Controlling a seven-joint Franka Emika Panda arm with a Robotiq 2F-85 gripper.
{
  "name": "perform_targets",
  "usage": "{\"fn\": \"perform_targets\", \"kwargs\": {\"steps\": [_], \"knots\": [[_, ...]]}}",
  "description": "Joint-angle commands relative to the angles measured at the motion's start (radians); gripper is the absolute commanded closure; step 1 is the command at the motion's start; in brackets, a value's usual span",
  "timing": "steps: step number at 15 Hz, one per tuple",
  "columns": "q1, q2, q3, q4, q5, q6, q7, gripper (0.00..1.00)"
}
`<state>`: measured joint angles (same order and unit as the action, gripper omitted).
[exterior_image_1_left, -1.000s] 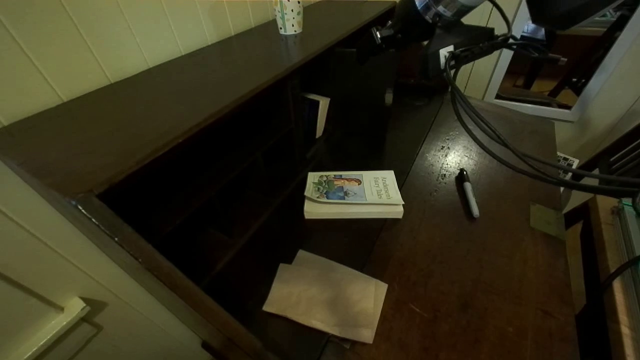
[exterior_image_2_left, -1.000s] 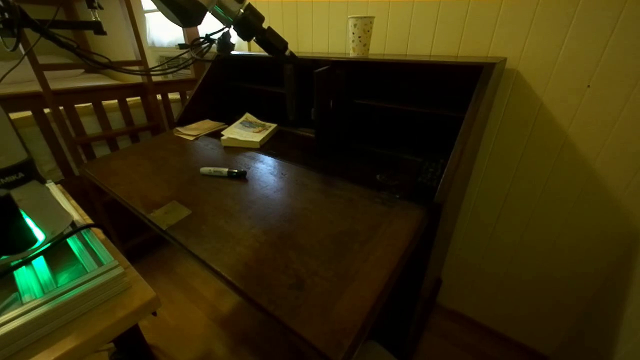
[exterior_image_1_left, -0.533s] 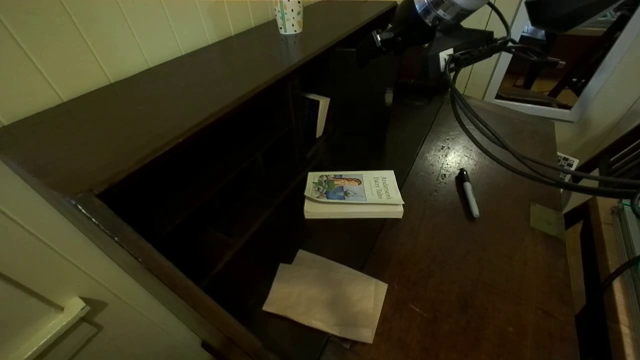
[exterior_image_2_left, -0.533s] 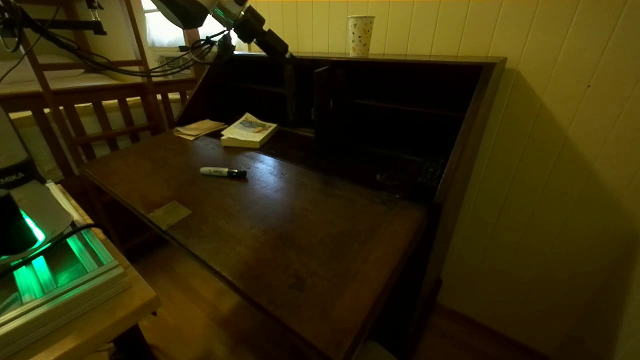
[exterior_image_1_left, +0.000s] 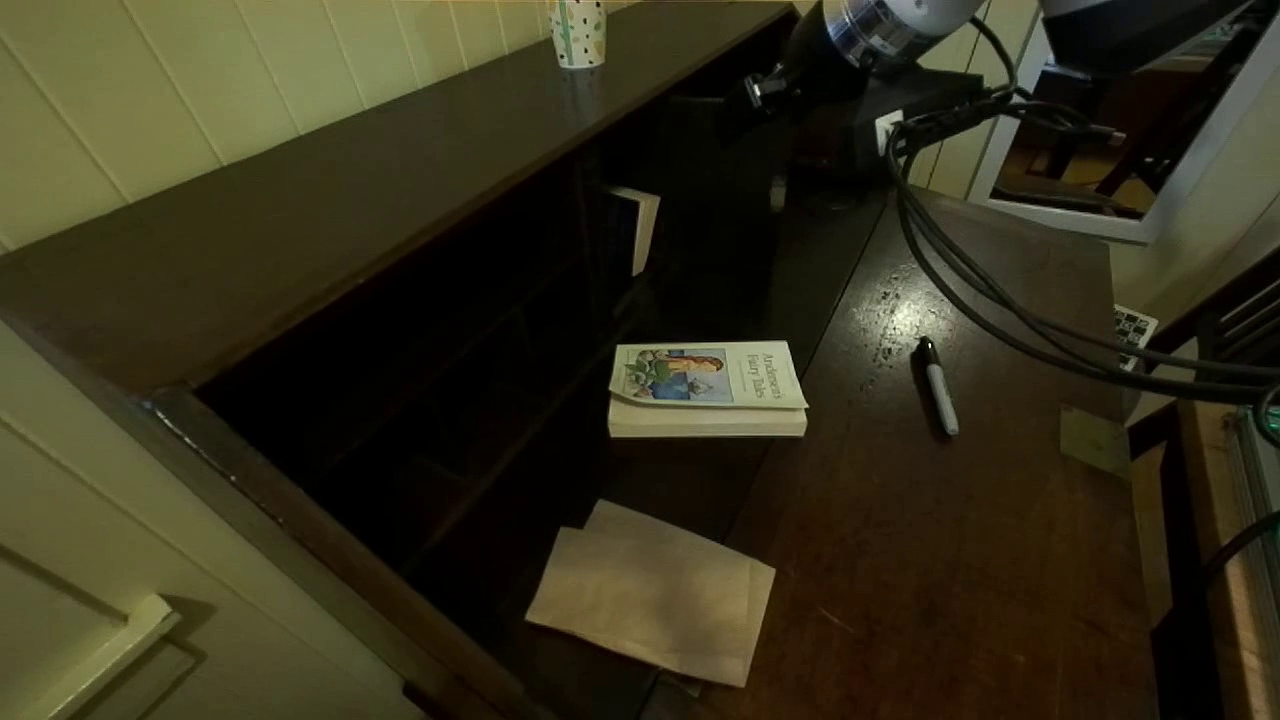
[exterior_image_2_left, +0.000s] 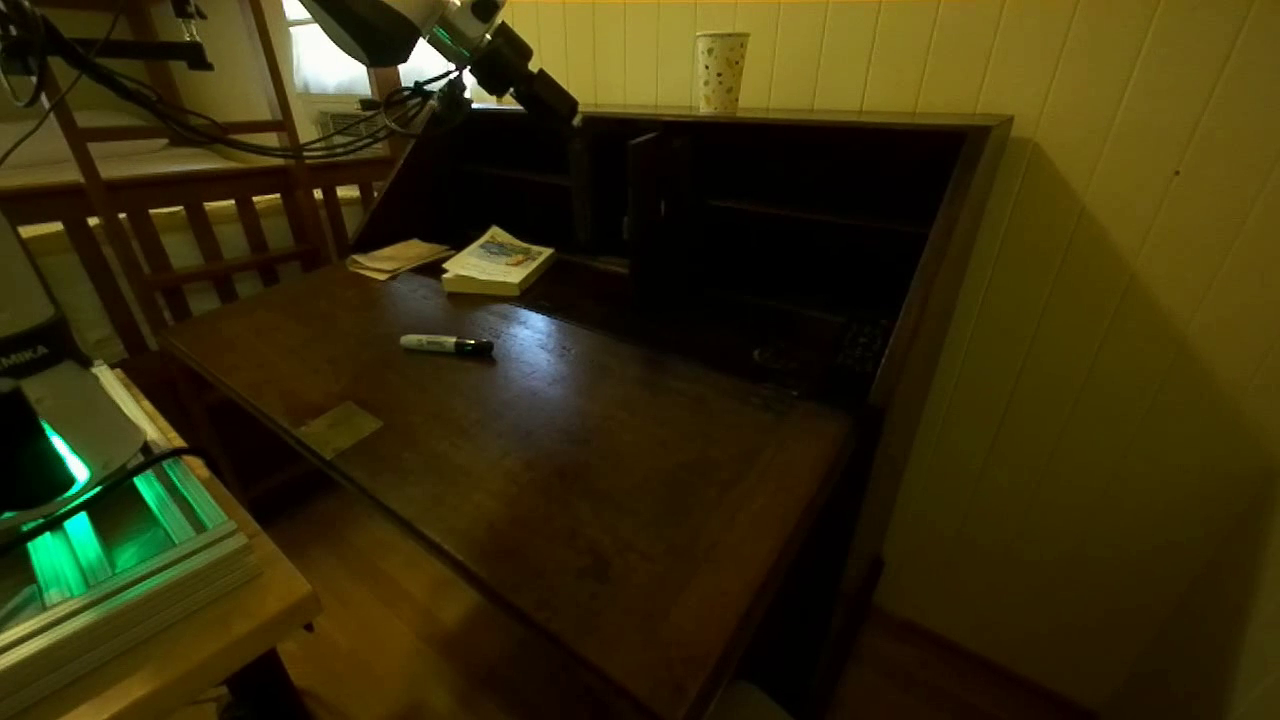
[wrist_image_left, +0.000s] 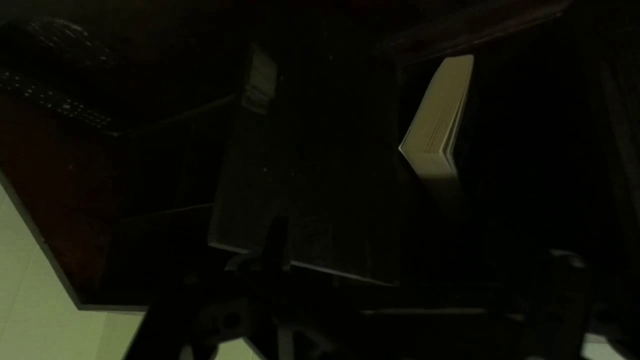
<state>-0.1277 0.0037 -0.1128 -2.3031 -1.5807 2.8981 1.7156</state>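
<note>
Pincer (wrist_image_left: 421, 250): spread wide, nothing visibly held. Book (wrist_image_left: 440, 110): standing in dark compartment (wrist_image_left: 530, 150), beside open door (wrist_image_left: 310, 165). Possible mishap: knocking against door edge through sideways drift.

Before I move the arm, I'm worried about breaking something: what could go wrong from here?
The open gripper could knock the small open door: in the wrist view, one finger overlaps its edge. The book inside the desk might be shoved or toppled if the gripper reaches it. The spotted cup on top could fall if the desk is jolted.
</note>
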Motion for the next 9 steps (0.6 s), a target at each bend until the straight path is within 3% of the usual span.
{"fn": "perform_targets", "kwargs": {"steps": [1,9], "knots": [[-0.013,0.082,-0.015,0.051,0.000,0.032,0.021,0.00],[-0.035,0.224,-0.033,0.161,-0.025,0.158,0.072,0.00]]}}
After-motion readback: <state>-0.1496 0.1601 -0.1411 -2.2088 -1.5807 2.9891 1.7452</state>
